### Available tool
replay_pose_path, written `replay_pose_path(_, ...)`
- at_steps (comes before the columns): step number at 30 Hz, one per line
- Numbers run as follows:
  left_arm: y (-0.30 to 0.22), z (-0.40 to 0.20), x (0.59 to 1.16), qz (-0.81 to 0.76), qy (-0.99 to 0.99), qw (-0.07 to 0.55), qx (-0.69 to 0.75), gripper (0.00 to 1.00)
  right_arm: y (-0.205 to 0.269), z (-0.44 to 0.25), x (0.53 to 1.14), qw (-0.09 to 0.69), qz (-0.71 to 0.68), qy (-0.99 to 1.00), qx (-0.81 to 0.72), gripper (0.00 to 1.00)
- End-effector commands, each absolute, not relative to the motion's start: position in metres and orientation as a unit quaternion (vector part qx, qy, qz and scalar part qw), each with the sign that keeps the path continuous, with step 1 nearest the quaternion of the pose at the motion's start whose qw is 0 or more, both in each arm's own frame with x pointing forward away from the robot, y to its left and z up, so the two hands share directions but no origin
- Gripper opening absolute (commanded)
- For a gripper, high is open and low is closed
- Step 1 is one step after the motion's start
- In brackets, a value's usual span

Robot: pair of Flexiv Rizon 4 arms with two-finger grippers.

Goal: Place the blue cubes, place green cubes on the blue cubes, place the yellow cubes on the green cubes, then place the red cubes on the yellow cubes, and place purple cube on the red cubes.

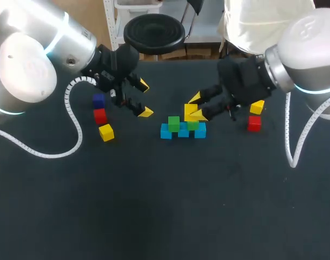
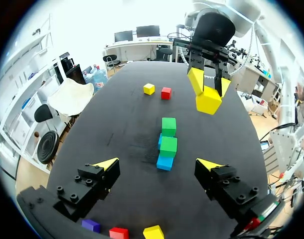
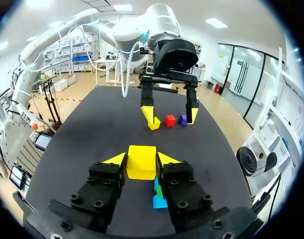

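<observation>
Three blue cubes [image 1: 183,132] lie in a row at mid-table, with two green cubes [image 1: 173,123] on top; from the left wrist they show as green cubes [image 2: 168,145] over a blue one [image 2: 165,162]. My right gripper [image 1: 195,111] hovers just above the row's right part, shut on a yellow cube [image 3: 141,162], which the left wrist view also catches [image 2: 208,100]. My left gripper [image 1: 144,98] hangs wide open and empty to the left of the row [image 2: 158,165]. From the right wrist I see the left gripper [image 3: 171,118] beyond the stack.
Left of the stack lie a purple cube [image 1: 98,100], a red cube [image 1: 100,115] and a yellow cube [image 1: 106,132]. On the right sit another yellow cube [image 1: 257,107] and red cube [image 1: 254,123]. The near half of the black table [image 1: 165,206] is bare.
</observation>
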State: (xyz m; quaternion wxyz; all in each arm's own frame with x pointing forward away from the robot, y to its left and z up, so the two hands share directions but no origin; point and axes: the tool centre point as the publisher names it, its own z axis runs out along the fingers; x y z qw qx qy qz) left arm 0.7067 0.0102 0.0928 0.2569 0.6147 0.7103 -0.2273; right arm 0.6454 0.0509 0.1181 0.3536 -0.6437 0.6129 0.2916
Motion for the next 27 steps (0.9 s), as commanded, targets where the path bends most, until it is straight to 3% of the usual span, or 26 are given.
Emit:
replay_pose_path(1,0.012,0.092,0.706,-0.229,0.709,0.26,0.615,1.0,0.05,0.118,0.644,0.355,0.291,0.612,-0.643,0.0)
replay_pose_path(27,0.012,0.092,0.706,-0.229,0.709,0.26,0.615,1.0,0.063,0.096,0.657,0.29,0.308,0.635,-0.647,0.0)
